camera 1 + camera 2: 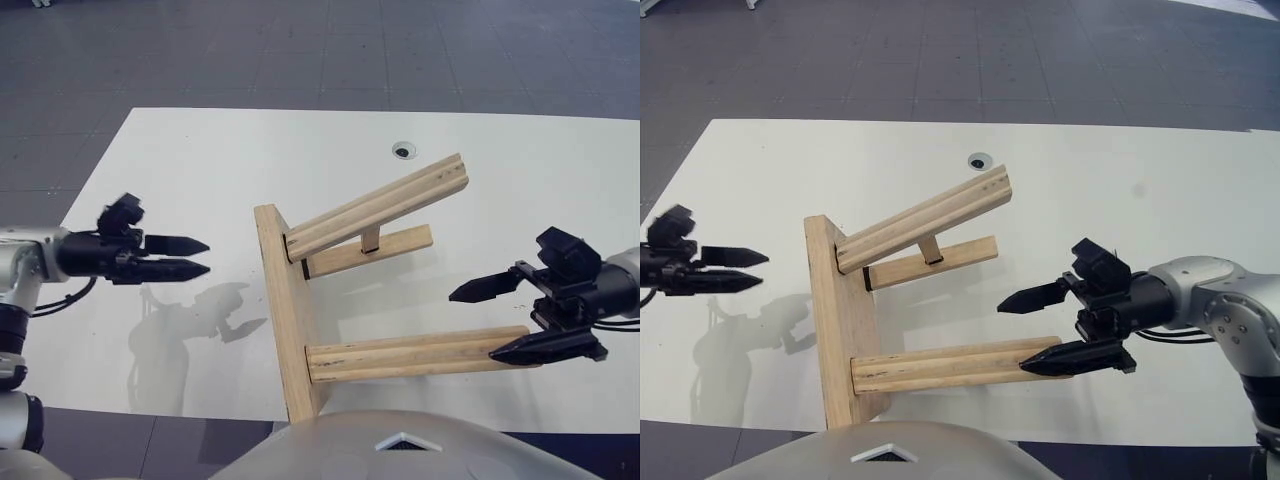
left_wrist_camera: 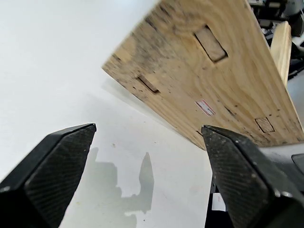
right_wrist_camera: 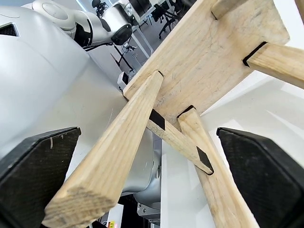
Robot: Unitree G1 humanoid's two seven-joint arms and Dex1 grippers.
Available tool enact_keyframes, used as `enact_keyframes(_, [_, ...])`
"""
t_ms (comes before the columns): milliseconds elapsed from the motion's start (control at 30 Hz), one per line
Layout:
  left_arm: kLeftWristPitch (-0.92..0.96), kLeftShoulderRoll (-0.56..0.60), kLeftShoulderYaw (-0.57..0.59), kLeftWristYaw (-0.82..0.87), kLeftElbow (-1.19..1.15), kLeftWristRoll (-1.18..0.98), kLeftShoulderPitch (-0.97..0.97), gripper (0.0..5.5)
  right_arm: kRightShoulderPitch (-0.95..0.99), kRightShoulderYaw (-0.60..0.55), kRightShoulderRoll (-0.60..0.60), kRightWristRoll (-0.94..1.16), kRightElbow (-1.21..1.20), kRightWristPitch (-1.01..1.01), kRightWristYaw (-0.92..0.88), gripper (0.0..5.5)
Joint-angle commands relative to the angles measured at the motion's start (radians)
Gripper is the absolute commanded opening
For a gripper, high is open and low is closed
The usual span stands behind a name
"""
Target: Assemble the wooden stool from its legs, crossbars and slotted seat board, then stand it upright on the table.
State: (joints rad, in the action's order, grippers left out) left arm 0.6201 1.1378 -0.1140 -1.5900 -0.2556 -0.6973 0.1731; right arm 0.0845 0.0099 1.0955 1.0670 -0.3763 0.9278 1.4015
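The wooden stool lies on its side on the white table (image 1: 180, 170). Its slotted seat board (image 1: 285, 320) stands on edge, facing my left gripper. The upper legs (image 1: 385, 205) slant up and away to the right. A short crossbar (image 1: 368, 252) sits under them. The lower legs (image 1: 415, 353) are one above the other, the top one raised off the table. My left gripper (image 1: 205, 256) is open, hovering left of the seat board (image 2: 204, 61) and apart from it. My right gripper (image 1: 1018, 336) is open around the free end of the lower legs (image 3: 118, 156), with one finger (image 1: 1070, 358) beside the wood.
A small round hole (image 1: 403, 151) is set in the table behind the stool. The table's near edge (image 1: 150, 408) runs just in front of the seat board. Dark floor lies beyond the far edge.
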Motion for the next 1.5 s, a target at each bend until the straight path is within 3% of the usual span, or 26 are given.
enact_keyframes(33, [-0.013, -0.048, -0.002, 0.078, 0.361, -0.01, -0.24, 4.13, -0.049, 0.157, -0.04, -0.296, 0.081, -0.007, -0.256, 5.26])
enact_keyframes(133, [-0.016, -0.058, -0.018, 0.117, 0.512, 0.012, -0.349, 4.13, 0.034, 0.14, -0.123, -0.304, 0.146, -0.033, -0.339, 5.26])
enact_keyframes(267, [-0.002, -0.07, -0.031, 0.162, 0.658, 0.033, -0.42, 4.13, 0.296, -0.013, -0.357, -0.249, 0.385, -0.113, -0.635, 5.26])
enact_keyframes(367, [0.019, -0.106, -0.032, 0.203, 0.681, 0.023, -0.402, 4.13, 0.341, -0.071, -0.42, -0.227, 0.426, -0.149, -0.733, 5.26])
enact_keyframes(467, [0.014, -0.235, -0.071, 0.339, 0.669, 0.063, -0.317, 4.13, 0.332, -0.132, -0.489, -0.23, 0.42, -0.189, -0.831, 5.26])
enact_keyframes(600, [-0.032, -0.566, -0.108, 0.692, 0.59, 0.183, -0.099, 4.13, 0.322, -0.234, -0.588, -0.19, 0.352, -0.212, -0.948, 5.26])
enact_keyframes(833, [0.03, -0.773, -0.174, 0.796, 0.591, 0.165, 0.066, 4.13, 0.366, -0.299, -0.654, -0.215, 0.369, -0.271, -0.991, 5.26])
enact_keyframes(900, [0.064, -0.765, -0.169, 0.787, 0.638, 0.129, 0.052, 4.13, 0.367, -0.294, -0.639, -0.189, 0.362, -0.236, -0.939, 5.26])
enact_keyframes(1000, [0.146, -0.605, -0.063, 0.661, 0.743, -0.006, -0.022, 4.13, 0.304, -0.224, -0.518, -0.169, 0.342, -0.128, -0.72, 5.26])
enact_keyframes(1167, [0.221, -0.359, 0.229, 0.517, 0.734, -0.188, -0.041, 4.13, 0.268, -0.141, -0.359, -0.257, 0.407, -0.144, -0.43, 5.26])
enact_keyframes(1267, [0.205, -0.338, 0.281, 0.541, 0.687, -0.189, -0.016, 4.13, 0.27, -0.076, -0.36, -0.343, 0.386, -0.226, -0.363, 5.26])
enact_keyframes(1500, [0.198, -0.357, 0.276, 0.594, 0.681, -0.19, 0.016, 4.13, 0.21, 0.066, -0.405, -0.497, 0.385, -0.389, -0.274, 5.26])
